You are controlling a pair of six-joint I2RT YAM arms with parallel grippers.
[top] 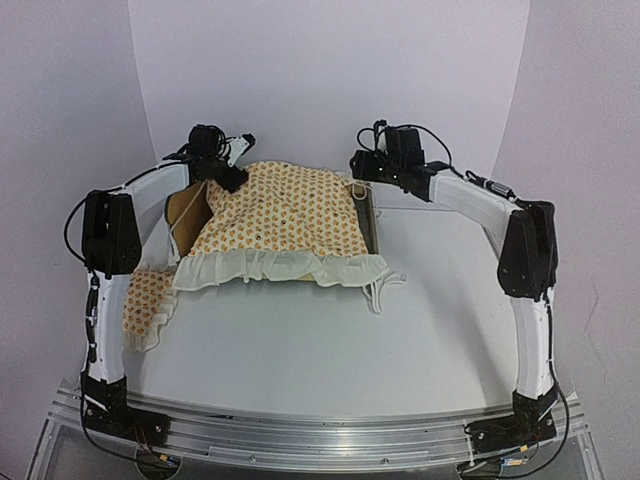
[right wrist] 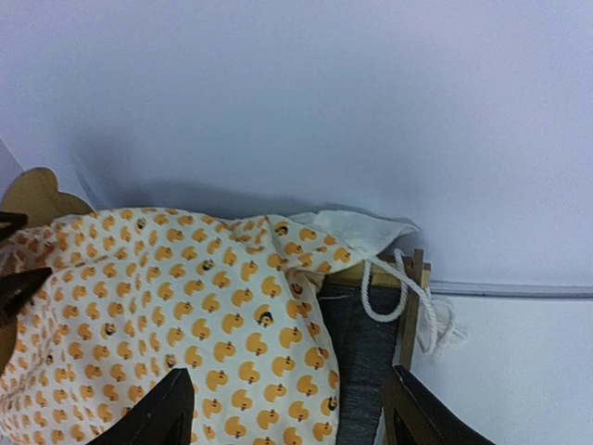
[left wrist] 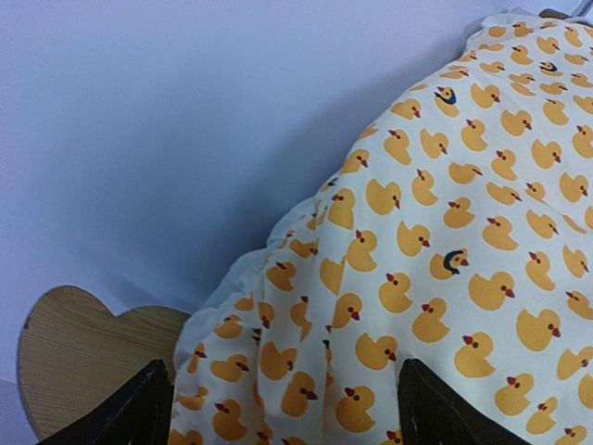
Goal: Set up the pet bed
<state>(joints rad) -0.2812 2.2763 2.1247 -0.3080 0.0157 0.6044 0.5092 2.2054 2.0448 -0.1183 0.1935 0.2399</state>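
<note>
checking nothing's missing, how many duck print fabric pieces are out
2: the ruffled cover draped over the wooden bed frame, and a smaller ruffled pillow on the table by the left arm. Others may hide underneath.

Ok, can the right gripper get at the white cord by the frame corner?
Probably yes: the right gripper is open just beside it, and the cord hangs uncovered over the frame edge, nothing between them.

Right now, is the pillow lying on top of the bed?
No: the pillow lies on the table beside the bed frame, off the bedding.
</note>
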